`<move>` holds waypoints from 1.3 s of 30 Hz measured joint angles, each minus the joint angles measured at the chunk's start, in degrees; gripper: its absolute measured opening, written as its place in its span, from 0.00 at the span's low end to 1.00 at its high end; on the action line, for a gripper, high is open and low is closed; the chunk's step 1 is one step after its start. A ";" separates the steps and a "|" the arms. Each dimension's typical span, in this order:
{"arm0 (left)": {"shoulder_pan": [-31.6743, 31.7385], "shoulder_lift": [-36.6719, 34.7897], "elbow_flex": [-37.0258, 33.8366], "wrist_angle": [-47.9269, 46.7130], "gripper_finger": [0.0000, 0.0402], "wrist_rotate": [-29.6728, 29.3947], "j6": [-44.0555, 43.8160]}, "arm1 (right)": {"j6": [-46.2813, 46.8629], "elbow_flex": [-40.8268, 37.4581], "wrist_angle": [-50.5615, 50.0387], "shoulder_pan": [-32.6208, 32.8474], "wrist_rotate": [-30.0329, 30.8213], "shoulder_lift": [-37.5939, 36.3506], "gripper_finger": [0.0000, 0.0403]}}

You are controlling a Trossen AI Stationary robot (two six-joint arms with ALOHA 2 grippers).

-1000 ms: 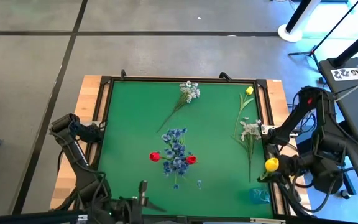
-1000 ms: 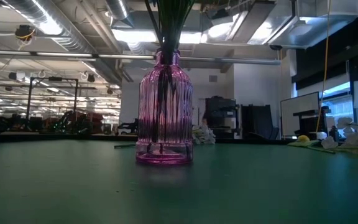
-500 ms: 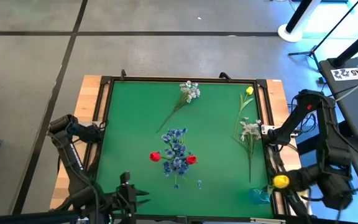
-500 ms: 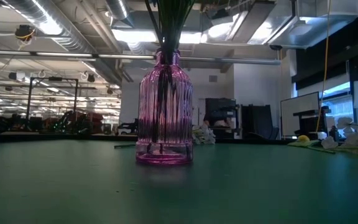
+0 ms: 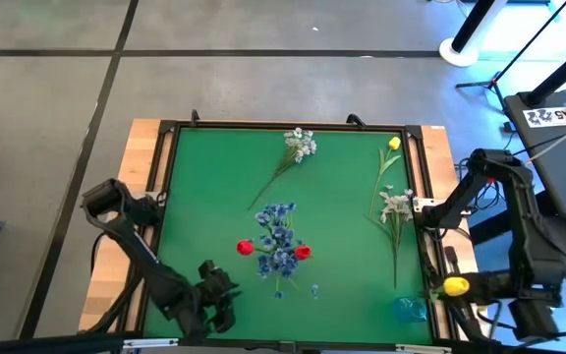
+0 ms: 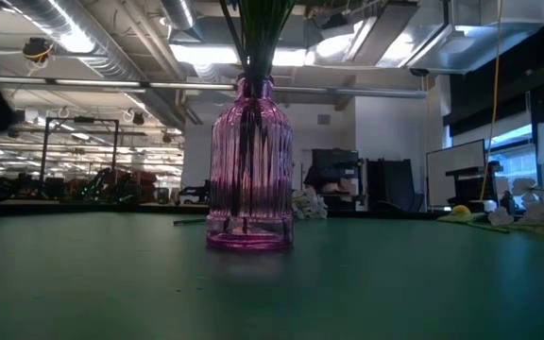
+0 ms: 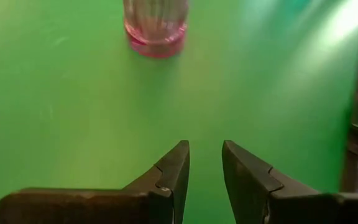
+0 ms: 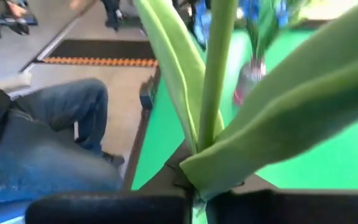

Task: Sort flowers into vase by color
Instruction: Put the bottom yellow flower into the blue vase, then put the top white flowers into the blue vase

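Carried rightward, yellow tulip (image 5: 455, 286), apparently upright, green-leaved.

Even, bright overhead light on the green mat (image 5: 342, 211); ceiling lamps (image 6: 74, 40) glare behind the backlit pink vase (image 6: 249, 165); near stem and leaves (image 8: 216, 74) are blurred.

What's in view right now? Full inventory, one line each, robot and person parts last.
Pink vase: one, mid-mat, holding blue sprays and two red tulips.
Whitish spray: one, lying at mat's far edge.
Yellow tulip on mat: one, far right corner.
Whitish blossoms: one stem, right edge.
Bluish vase: one, near right corner.
Green mat: one.
Left gripper: open, empty, near left.
Right gripper: shut on held yellow tulip.
Person's jeans leg: beside table.
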 joint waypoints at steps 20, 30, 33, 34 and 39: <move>27.03 -2.95 -3.30 -5.40 0.39 13.22 28.65 | 13.05 -6.01 -4.40 -3.45 -22.77 -1.44 0.70; 23.39 -3.63 -3.47 -14.95 0.42 14.61 21.96 | 12.92 -5.99 -1.04 0.89 -18.83 -1.33 0.81; 20.75 -6.20 -3.47 -22.36 0.39 15.00 15.87 | 12.91 -5.99 -0.28 0.79 -18.73 -1.31 0.81; 19.63 -7.38 -3.47 -24.95 0.39 14.65 13.62 | 12.89 -5.99 -0.11 0.79 -19.19 -1.31 0.81; 14.22 -16.96 -4.88 -31.87 0.34 8.82 2.34 | 12.88 -5.92 -0.10 0.79 -22.43 -1.54 0.81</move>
